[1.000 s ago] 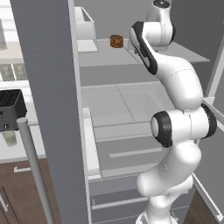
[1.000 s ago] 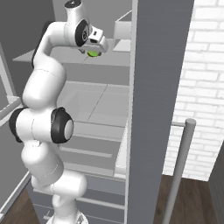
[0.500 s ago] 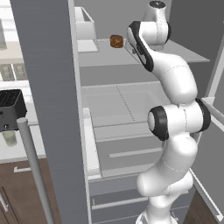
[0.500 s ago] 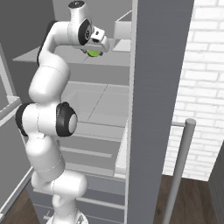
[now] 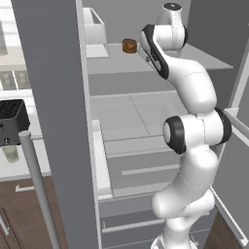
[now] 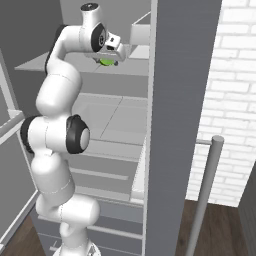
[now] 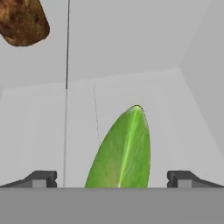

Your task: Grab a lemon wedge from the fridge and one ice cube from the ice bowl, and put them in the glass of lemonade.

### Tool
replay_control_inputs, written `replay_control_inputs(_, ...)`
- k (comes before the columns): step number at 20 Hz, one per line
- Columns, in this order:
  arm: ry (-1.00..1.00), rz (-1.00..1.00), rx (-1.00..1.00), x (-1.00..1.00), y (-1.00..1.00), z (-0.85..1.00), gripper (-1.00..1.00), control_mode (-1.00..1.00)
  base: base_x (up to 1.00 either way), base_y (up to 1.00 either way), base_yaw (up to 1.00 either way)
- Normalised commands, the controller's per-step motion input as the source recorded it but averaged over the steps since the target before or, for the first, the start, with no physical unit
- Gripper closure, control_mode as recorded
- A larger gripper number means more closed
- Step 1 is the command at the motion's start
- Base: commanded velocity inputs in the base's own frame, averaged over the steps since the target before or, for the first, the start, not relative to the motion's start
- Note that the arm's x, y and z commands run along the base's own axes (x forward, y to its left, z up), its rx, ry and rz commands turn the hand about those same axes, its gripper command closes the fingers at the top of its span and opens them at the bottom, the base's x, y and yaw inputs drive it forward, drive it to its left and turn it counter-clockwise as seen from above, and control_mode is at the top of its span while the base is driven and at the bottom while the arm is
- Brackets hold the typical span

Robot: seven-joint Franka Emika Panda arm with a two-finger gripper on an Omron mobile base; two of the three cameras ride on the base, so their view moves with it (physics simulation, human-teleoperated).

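The fridge (image 5: 48,78) stands open, and my arm reaches onto its upper shelf (image 5: 112,61). The lemon wedge (image 7: 123,148), a pointed yellowish-green sliver, lies flat on that shelf. My gripper (image 7: 111,178) is open and straddles the wedge's near end, one fingertip (image 7: 42,177) on each side, well clear of it. From the right, the lemon wedge (image 6: 106,62) shows just under the gripper (image 6: 108,58). The glass of lemonade (image 5: 10,153) stands on the counter far left, below a black toaster (image 5: 11,121). The ice bowl and ice cube are out of view.
A small round brown item (image 5: 129,45) sits on the same shelf, left of the hand and beyond the wedge (image 7: 22,22). A white box (image 5: 95,29) stands at the shelf's back left. Both open doors (image 6: 180,100) flank the arm, with long handles (image 6: 205,190).
The upper arm has swung slightly left and the hand has edged closer over the wedge. The jaws stayed wide open.
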Motion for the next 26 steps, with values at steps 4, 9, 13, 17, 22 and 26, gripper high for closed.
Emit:
replay_control_inputs(4, 0.00, 0.00, 0.00, 0.00, 0.00, -0.23, -1.00, -1.00, 0.00, 0.00, 0.00)
replay_control_inputs(9, 0.00, 0.00, 0.00, 0.00, 0.00, 0.00, 1.00, -1.00, 0.00, 0.00, 0.00)
replay_control_inputs(13, 0.00, 0.00, 0.00, 0.00, 0.00, 0.00, 1.00, -1.00, 0.00, 0.00, 0.00)
replay_control_inputs(17, 0.00, 0.00, 0.00, 0.00, 0.00, 0.00, 1.00, -1.00, 0.00, 0.00, 0.00)
replay_control_inputs(22, -0.07, 0.00, 0.00, -0.77, 0.00, -0.05, 1.00, -1.00, 0.00, 0.00, 0.00)
replay_control_inputs(26, -0.19, 0.01, 0.02, -1.00, 0.05, -0.25, 1.00, -1.00, 0.00, 0.00, 0.00)
